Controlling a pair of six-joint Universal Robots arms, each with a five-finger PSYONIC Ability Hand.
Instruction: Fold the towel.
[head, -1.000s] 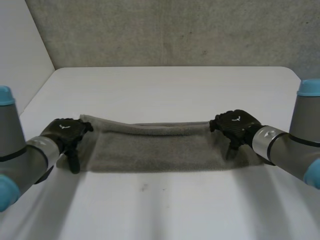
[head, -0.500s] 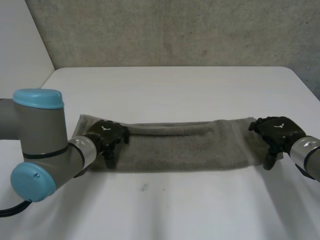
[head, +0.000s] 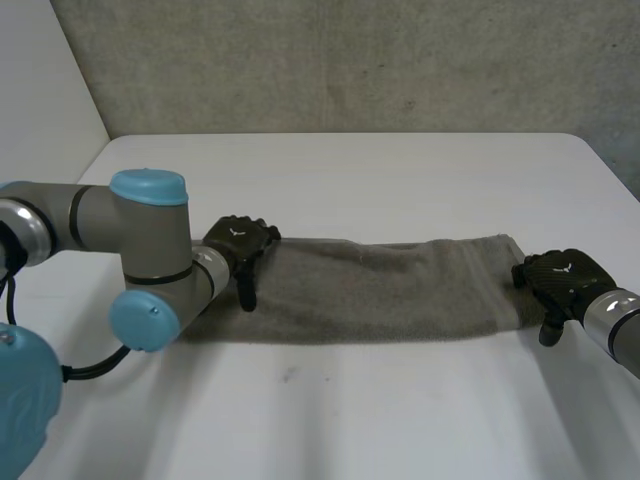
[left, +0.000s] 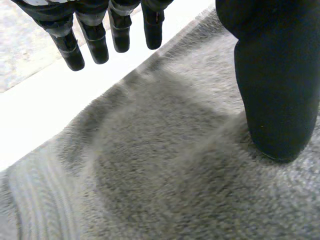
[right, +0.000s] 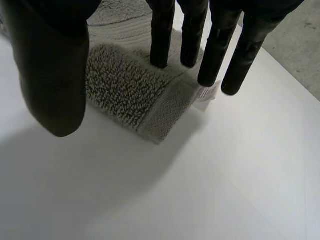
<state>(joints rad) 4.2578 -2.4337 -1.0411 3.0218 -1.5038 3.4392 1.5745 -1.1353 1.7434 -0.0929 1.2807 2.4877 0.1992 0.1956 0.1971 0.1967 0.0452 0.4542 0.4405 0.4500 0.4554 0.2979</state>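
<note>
- So, the towel (head: 380, 290) lay flat on the white table (head: 400, 170) as one long, thin strip.
- Its long way ran from side to side in front of the robot, from one arm across to the other.
- The left hand (head: 240, 238) sat on top of the towel, near the left end but a little way in from it.
- That hand's fingers (left: 95, 45) were straight and reached out past the towel's far edge.
- Its thumb (left: 275, 100) pushed down on the fluffy cloth, and nothing was pinched.
- The right hand (head: 560, 275) was at the other end, right beside the towel's short right edge.
- Its fingers (right: 160, 35) were straight too and hung over the towel's corner, close to a small white tag (right: 206, 93).
- Its thumb (right: 55, 75) stuck out over bare table beside that corner, so this hand held nothing.
- I could not tell if those fingers touched the cloth.
- I think the next fold has to bring one short end across to the other, along the long way.
- Each hand was nearest its own end, and the two ends were well apart.
- The right hand looked better placed, since it was already at its corner.
- It would first have to close on that corner, or the towel would stay put.
</note>
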